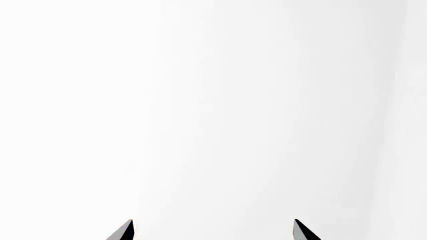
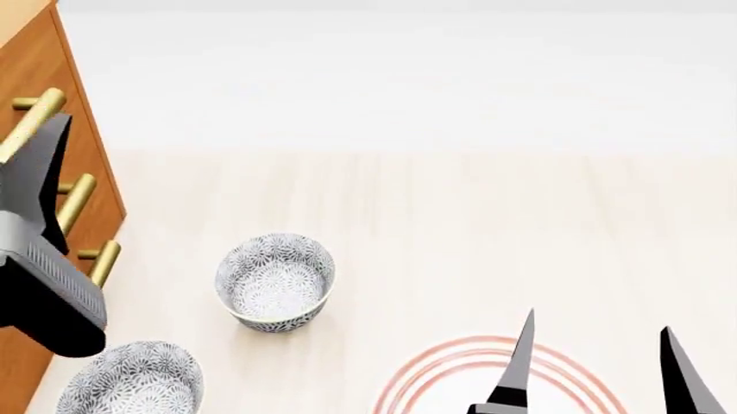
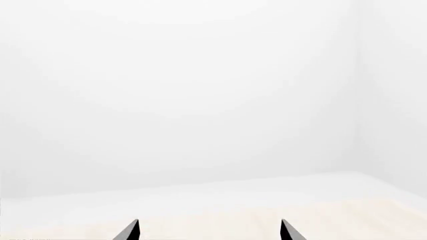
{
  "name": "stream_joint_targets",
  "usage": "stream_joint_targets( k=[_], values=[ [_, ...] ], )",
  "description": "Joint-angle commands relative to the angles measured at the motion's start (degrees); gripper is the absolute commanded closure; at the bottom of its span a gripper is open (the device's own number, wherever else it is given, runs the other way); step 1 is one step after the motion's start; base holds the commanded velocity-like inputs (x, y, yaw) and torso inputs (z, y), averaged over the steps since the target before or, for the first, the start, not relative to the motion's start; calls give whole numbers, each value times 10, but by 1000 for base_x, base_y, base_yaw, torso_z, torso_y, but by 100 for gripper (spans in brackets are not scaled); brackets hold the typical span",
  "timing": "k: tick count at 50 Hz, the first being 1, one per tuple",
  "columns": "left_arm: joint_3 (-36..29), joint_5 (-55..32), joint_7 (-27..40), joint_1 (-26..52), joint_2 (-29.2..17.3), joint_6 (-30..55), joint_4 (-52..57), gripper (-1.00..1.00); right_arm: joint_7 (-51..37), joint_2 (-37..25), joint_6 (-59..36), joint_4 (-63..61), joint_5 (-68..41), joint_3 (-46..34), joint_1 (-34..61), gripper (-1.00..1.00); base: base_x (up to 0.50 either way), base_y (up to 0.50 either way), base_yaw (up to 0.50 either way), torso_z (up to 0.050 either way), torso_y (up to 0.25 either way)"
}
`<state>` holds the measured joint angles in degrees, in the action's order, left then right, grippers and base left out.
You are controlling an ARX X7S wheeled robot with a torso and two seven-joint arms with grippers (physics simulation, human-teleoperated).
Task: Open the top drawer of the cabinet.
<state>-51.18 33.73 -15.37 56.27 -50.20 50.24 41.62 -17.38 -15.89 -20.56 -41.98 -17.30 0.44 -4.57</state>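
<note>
The cabinet (image 2: 98, 194) stands at the left edge of the head view, orange-brown with three brass bar handles stacked on its front. The top drawer (image 2: 48, 73) is shut, and its handle (image 2: 31, 121) is the uppermost one. My left gripper (image 1: 213, 231) is open and empty; its wrist view shows only a white wall. In the head view one of its dark fingers (image 2: 47, 168) points up just beside the top handle, without gripping it. My right gripper (image 2: 599, 362) is open and empty, low at the right, far from the cabinet.
Two patterned bowls sit on the pale floor, one (image 2: 276, 280) near the cabinet and one (image 2: 133, 379) at the bottom left. A white plate with red rings (image 2: 461, 371) lies under my right gripper. A white wall lies beyond.
</note>
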Motion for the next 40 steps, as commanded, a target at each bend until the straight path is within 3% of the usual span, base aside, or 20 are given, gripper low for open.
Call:
stream_joint_targets(
  k=[1,5,16,28,40],
  values=[
    [-39,13,-56,49,1,-14,-49,-100,-3,-6,-1,-3,-6,-1,-2,-100,0,0,0,0,0],
    [-36,-7,-85,53,-6,-17,-33,-100,-4,-6,1,-2,-8,-1,-3,-100,0,0,0,0,0],
    [-85,36,-144,87,-16,-20,-73,-100,-5,-10,1,-3,-13,1,-4,-100,0,0,0,0,0],
    [-99,37,-206,112,-3,4,-99,-100,-5,-14,2,-2,-17,-2,-5,-100,0,0,0,0,0],
    [-111,32,-202,106,16,-1,-151,-100,-5,-16,5,4,-19,-6,-5,-100,0,0,0,0,0]
  ],
)
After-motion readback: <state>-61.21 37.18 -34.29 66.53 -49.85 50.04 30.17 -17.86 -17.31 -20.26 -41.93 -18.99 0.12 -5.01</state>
